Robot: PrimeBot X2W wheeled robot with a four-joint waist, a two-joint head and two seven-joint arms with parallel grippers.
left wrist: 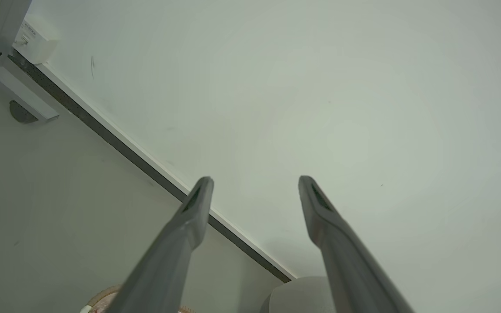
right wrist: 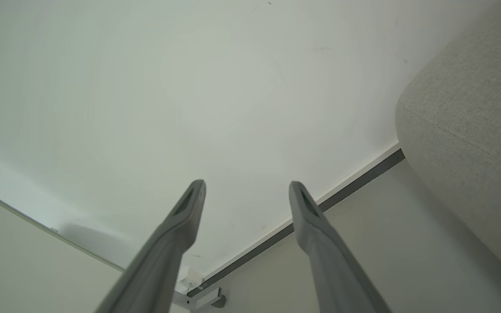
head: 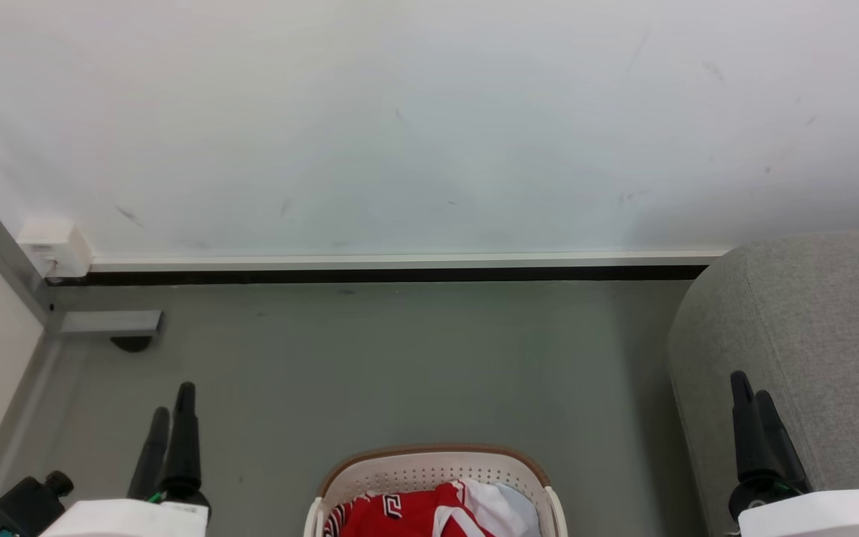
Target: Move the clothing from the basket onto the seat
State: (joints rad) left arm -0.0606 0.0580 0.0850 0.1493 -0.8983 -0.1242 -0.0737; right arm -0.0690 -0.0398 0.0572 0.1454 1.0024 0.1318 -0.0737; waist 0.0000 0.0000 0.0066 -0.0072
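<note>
Ahead of us stands a pale wall (head: 429, 112), and below it the grey-green floor (head: 400, 350) runs back toward us. On our right is the seat (head: 810, 321), light grey and woven, its rounded edge close beside the right arm. We judge it stands there so that a load lifted from the middle need only swing a short way across. The basket (head: 433, 466) sits on the floor between our two arms, at the bottom middle of the head view, where either arm can reach it. The clothing (head: 429, 518) lies inside it: a red jersey (head: 377, 514) with black-and-white lettering to the left and a white piece (head: 508, 507) to the right, none yet on the seat. So we take the task as not begun, with the first reach into the basket as the step in hand. The left pincer (head: 173, 400) hangs over bare floor, well apart from the basket, spread wide and empty — in its wrist view wall and floor show between the fingers (left wrist: 181, 234). The right pincer (head: 751, 386) stands before the seat's side, likewise gaping and holding nothing — whether it brushes the fabric we cannot tell.
</note>
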